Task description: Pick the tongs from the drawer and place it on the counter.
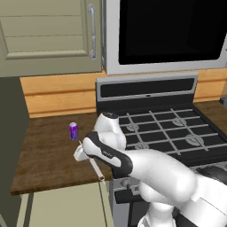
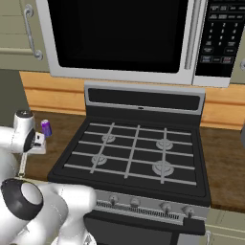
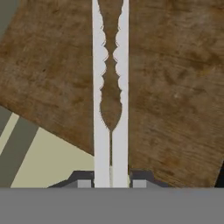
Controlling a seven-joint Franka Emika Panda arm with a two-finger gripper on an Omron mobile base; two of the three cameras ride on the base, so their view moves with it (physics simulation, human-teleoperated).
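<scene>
Above the front edge of the worktop, the tool was clenched on the tongs around their middle, holding them clear of the drawer so they could be lowered onto the wood beside the purple can.

Tongs: tips run off top edge in hand view; grip end cut by bottom band. Left base view: upper part of tongs hidden by gripper, lower part in view. Purple can label too small to read. Drawer cut by bottom edge.
</scene>
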